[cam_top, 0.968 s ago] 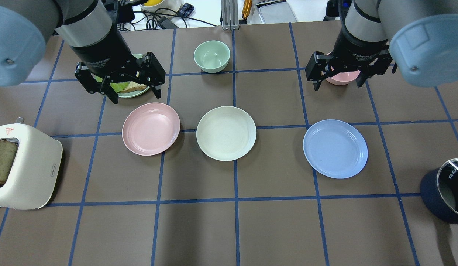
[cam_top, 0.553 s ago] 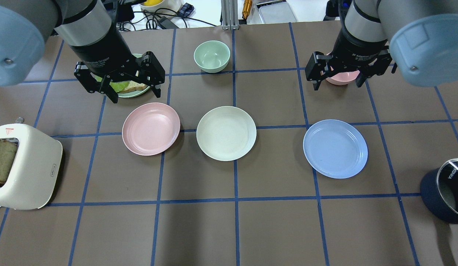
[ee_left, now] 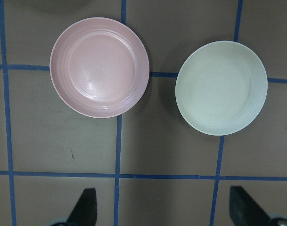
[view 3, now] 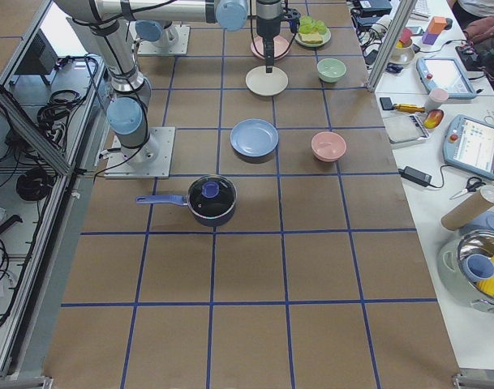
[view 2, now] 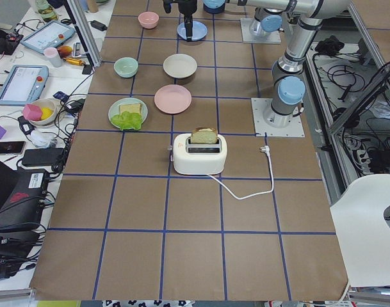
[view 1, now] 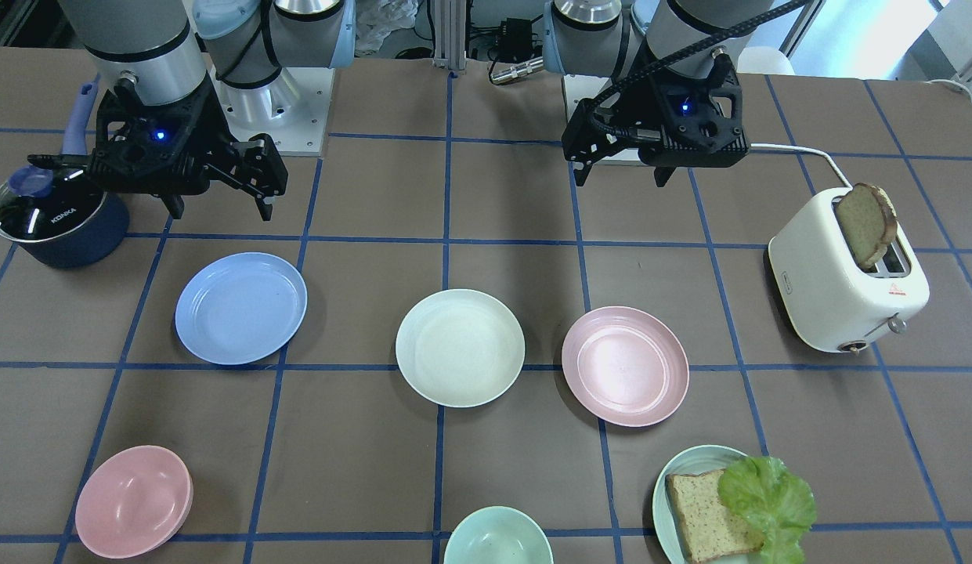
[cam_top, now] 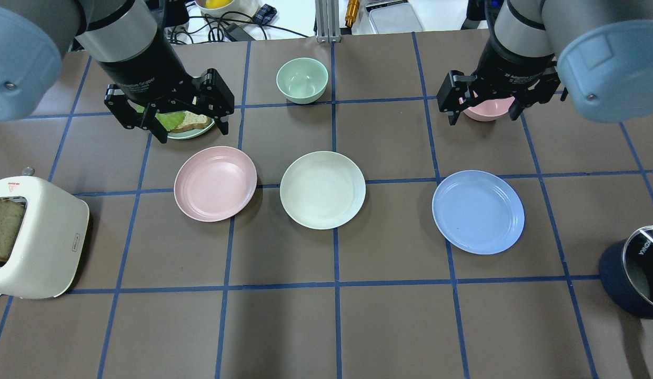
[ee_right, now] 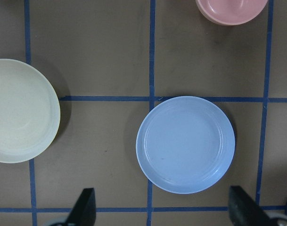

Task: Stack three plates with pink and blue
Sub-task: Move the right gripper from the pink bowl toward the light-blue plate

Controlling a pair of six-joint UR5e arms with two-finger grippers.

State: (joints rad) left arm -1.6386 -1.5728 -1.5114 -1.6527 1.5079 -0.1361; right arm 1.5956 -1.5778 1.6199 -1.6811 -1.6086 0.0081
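Note:
Three plates lie apart in a row on the brown table: the pale pink plate [cam_top: 215, 183] on the left, the cream plate [cam_top: 322, 190] in the middle, the light blue plate [cam_top: 478, 211] on the right. My left gripper [cam_top: 193, 134] is open and empty, hovering on the near side of the pink plate, which shows in the left wrist view [ee_left: 99, 67] beside the cream plate [ee_left: 221, 87]. My right gripper [cam_top: 484, 118] is open and empty, hovering on the near side of the blue plate, which shows in the right wrist view [ee_right: 185, 144].
A mint plate with bread and lettuce [cam_top: 187, 126] lies at the back left. A pink bowl [cam_top: 486, 109] sits at the back right, a mint bowl [cam_top: 302, 79] at the back middle. A toaster [cam_top: 37, 237] stands at the left edge, a dark pot [cam_top: 634, 273] at the right edge.
Both grippers have shifted very slightly toward the far side of the table, still open. The three plates have not moved.

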